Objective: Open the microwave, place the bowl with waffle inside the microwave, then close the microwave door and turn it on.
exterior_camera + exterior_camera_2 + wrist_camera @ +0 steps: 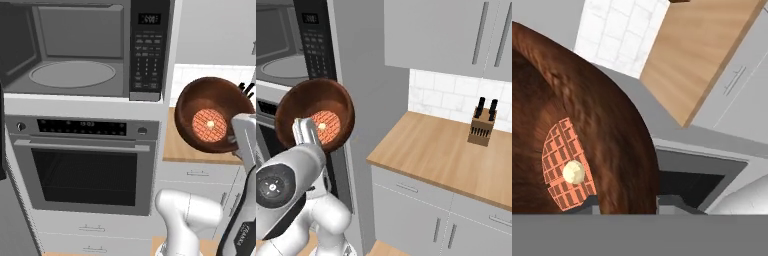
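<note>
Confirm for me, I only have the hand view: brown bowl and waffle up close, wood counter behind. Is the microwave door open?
Observer: Yes. In the left base view the microwave cavity is exposed, with its turntable bare.
Operator: Is the bowl actually held, or resting on something?
Observer: Held. The gripper is shut on the rim of the bowl, which hangs in the air, tilted, to the right of the keypad. The waffle sits inside it.
Operator: Anything on that counter?
Observer: A knife block stands near the tiled wall in the right base view, well away from the bowl.
</note>
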Controlling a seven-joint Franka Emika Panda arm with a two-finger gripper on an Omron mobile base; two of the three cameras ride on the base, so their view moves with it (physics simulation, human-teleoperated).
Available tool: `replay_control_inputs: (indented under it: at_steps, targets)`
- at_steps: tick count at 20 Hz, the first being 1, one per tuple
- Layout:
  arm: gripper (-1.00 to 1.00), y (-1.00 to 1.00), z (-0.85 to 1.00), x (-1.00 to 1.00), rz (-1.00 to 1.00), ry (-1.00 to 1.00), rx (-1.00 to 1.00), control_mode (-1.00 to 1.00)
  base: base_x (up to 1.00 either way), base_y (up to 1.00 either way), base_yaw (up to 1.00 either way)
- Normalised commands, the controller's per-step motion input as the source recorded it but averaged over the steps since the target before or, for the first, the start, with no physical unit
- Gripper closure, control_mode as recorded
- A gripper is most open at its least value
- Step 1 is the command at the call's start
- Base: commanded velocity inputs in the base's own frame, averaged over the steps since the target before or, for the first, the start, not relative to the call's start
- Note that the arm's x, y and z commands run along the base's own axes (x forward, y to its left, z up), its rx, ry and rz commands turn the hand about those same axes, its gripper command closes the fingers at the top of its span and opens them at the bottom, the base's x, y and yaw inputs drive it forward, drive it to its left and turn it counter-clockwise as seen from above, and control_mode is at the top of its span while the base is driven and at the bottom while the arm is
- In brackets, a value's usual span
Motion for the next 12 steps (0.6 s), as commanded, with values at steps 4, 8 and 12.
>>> replay_control_inputs:
  at_steps: [4, 8, 12]
  targets:
    - [1.0, 1.0, 0.71, -0.01, 0.0, 0.26, -0.16, -1.0, 0.0, 0.0, 0.0]
    - [1.0, 1.0, 0.65, 0.0, 0.0, 0.2, -0.15, -1.0, 0.0, 0.0, 0.0]
    - [1.0, 0.89, 0.17, 0.06, -0.02, 0.11, -0.13, -1.0, 0.0, 0.0, 0.0]
